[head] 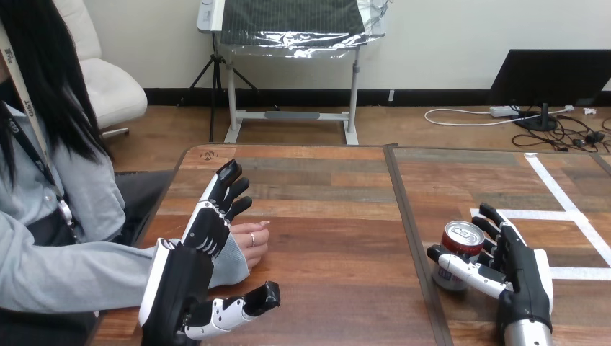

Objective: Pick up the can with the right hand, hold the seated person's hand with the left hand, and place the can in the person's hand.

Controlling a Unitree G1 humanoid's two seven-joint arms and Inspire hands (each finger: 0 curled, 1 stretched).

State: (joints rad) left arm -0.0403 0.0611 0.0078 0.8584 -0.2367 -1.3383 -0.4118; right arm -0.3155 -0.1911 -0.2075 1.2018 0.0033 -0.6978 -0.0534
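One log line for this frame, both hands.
right hand: curled round can, standing on table | left hand: open, over person's hand | handover: not done

I see from the camera on my head, set above and behind both my hands and facing forward and down across the bench (339,216). It sits near enough that my left robot hand (207,229) comes up from the bottom edge at the view's left and my right robot hand (520,270) at its right. The can (461,241) against my right robot hand shows its top from above, and the bench's far edge lies well beyond both hands.
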